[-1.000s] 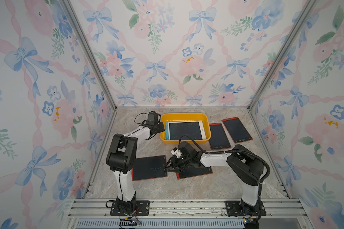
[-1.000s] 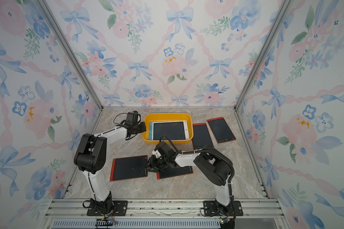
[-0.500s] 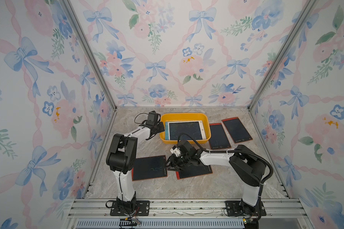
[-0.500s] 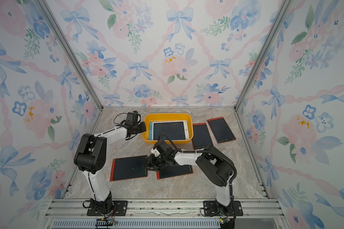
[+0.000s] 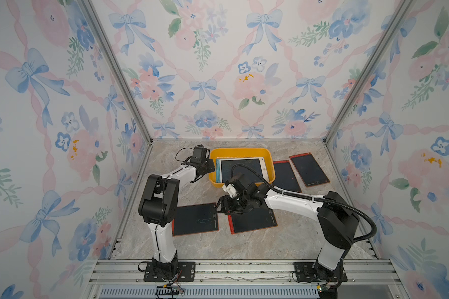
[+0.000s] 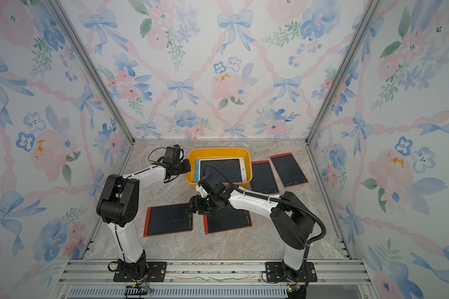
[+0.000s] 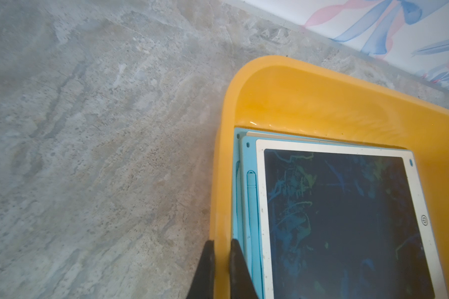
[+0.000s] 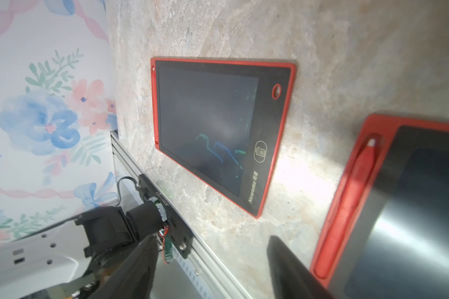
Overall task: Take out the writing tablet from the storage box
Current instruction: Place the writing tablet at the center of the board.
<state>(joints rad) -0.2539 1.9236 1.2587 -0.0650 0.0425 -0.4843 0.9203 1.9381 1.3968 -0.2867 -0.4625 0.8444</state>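
Lab robot cell: aluminium frame (image 5: pixel 118 75), floral-papered walls (image 5: pixel 218 77), marble-look tabletop (image 5: pixel 283 240), left arm (image 5: pixel 161 196), right arm (image 5: pixel 296 204) bolted to rail (image 5: pixel 244 269).

Shallow yellow-orange plastic storage box (image 7: pixel 309 85) gleaming glossy and smooth, grey marble-look tabletop (image 7: pixel 88 134) matt and mottled, red plastic-framed writing tablet (image 8: pixel 213 124) with sheeny dark screen
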